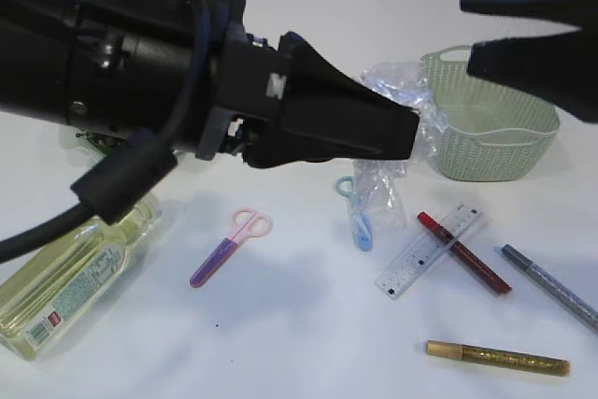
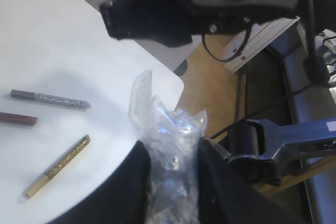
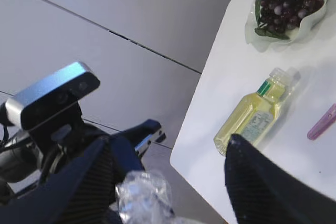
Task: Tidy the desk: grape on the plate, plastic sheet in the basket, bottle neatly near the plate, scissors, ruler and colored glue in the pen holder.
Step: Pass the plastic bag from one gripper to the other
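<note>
Plastic sheet [image 2: 170, 150] pinched in raised left end effector [image 2: 172, 182]; right end effector [image 3: 168, 182] spread, apparently aloft.

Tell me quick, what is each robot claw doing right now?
Left gripper: shut on the plastic sheet.
Right gripper: open, holding nothing.

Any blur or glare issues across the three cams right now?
Exterior view: left arm fills the frame as a dark mass, detail crushed; the tabletop items stay sharp. Left wrist view: plastic sheet between the fingers is soft, with specular glints. Right wrist view: fingers blurred up close; grapes and bottle reasonably clear.
</note>
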`<state>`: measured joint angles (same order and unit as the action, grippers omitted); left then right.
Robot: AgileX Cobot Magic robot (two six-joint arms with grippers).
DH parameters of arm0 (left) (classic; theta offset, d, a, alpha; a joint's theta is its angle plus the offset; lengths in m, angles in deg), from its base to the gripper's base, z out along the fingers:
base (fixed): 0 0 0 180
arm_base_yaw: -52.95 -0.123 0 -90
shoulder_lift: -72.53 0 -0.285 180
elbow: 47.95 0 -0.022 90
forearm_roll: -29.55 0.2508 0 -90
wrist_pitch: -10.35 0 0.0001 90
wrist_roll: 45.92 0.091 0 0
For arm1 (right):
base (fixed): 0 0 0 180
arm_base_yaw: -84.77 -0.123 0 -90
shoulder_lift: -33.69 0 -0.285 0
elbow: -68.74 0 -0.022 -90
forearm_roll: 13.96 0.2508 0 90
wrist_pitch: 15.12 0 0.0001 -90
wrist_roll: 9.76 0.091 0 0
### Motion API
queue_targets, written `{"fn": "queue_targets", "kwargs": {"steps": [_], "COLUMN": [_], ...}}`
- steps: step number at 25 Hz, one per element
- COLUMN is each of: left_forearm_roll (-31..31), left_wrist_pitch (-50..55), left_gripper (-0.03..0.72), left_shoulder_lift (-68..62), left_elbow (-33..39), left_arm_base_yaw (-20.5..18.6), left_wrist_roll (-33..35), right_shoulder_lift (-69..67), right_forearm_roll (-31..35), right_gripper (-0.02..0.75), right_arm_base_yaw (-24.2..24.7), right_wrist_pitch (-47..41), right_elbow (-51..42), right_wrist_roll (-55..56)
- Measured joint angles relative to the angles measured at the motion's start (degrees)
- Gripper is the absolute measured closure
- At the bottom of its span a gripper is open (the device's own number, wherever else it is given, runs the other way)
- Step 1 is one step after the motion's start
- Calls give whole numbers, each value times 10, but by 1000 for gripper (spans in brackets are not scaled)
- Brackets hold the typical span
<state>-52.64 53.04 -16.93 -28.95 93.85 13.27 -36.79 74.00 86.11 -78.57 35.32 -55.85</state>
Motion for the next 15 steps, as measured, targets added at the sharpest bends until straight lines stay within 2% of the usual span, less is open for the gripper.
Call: {"fn": "queue_targets", "kwargs": {"steps": [8, 15], "left_forearm_roll": [-4, -4], "left_wrist_pitch": [0, 0], "left_gripper": [487, 487], "left_shoulder_lift": [0, 0], "left_elbow": [0, 0], "left_arm_base_yaw": [0, 0], "left_wrist_roll": [1, 1], "right_shoulder_lift": [-97, -112], "right_forearm_roll": [-28, -130], "right_gripper": [212, 212], "right_arm_base_yaw": [-1, -2], "right_wrist_pitch": [-36, -48], "right_elbow": [126, 135], "right_wrist_roll": [-26, -51]}}
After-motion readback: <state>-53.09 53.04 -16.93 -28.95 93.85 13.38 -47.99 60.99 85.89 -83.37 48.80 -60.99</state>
